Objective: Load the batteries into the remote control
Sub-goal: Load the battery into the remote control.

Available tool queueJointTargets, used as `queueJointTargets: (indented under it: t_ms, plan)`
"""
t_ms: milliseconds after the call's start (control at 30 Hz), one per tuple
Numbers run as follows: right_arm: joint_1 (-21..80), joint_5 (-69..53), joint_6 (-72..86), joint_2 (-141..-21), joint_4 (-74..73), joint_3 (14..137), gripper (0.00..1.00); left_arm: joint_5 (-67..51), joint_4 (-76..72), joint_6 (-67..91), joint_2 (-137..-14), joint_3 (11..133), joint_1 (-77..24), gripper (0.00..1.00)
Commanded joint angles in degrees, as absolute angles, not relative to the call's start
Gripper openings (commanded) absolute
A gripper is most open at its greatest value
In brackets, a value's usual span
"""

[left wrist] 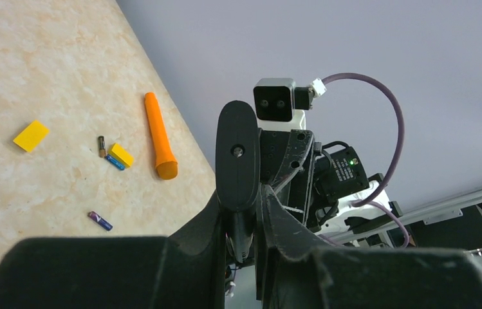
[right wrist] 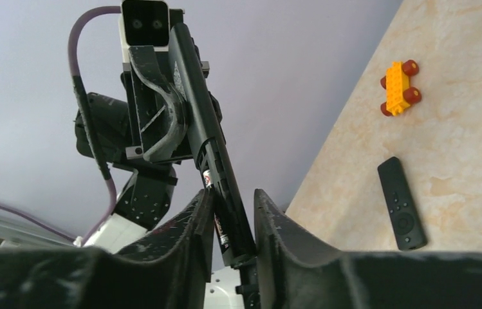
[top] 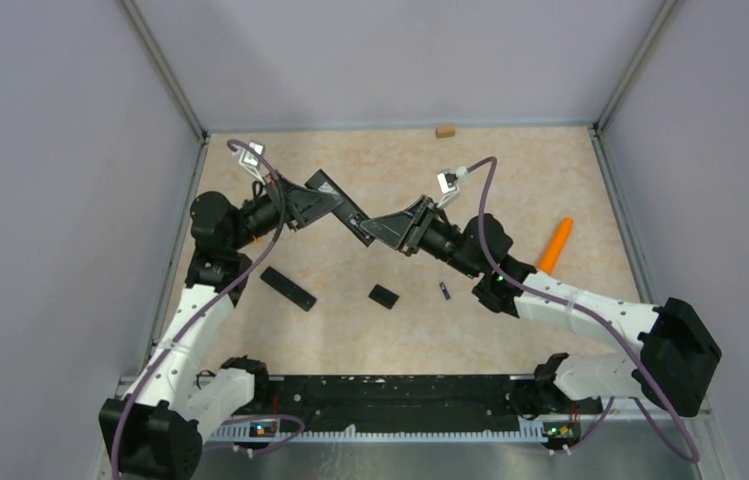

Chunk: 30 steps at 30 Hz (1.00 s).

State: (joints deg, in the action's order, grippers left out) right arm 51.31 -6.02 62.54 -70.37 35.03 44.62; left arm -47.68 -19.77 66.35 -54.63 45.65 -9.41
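Seemingly preparation: left fingers (left wrist: 193, 248) clamp the slim black remote control (top: 338, 207) aloft, right fingers (right wrist: 280, 225) flank it narrowly, grip unclear. Next probably calls for fetching the small dark battery (top: 444, 290).

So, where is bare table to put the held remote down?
Free: the far right corner, between the block and the orange stick; also the near strip between the cover and the base rail. Crowded: the middle, where both arms meet at the held remote, with the second remote, cover and battery just nearer.
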Motion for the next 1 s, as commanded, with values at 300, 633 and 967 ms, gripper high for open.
queueJointTargets:
  t_ms: [300,633,967]
  plan:
    - [50.99,-5.40,58.25,-68.22,30.41,46.88,0.48,-48.44,-20.79,64.25,-54.30,47.33,-9.23,0.00]
    - [50.47,6.03,51.45,-55.27,6.06,47.01,0.73,-44.22,-7.37,52.80,-52.08,47.53,-9.23,0.00]
    - [50.42,20.65,42.13,-55.16,-30.35,59.04,0.74,-41.05,-2.83,42.70,-48.24,42.31,-9.23,0.00]
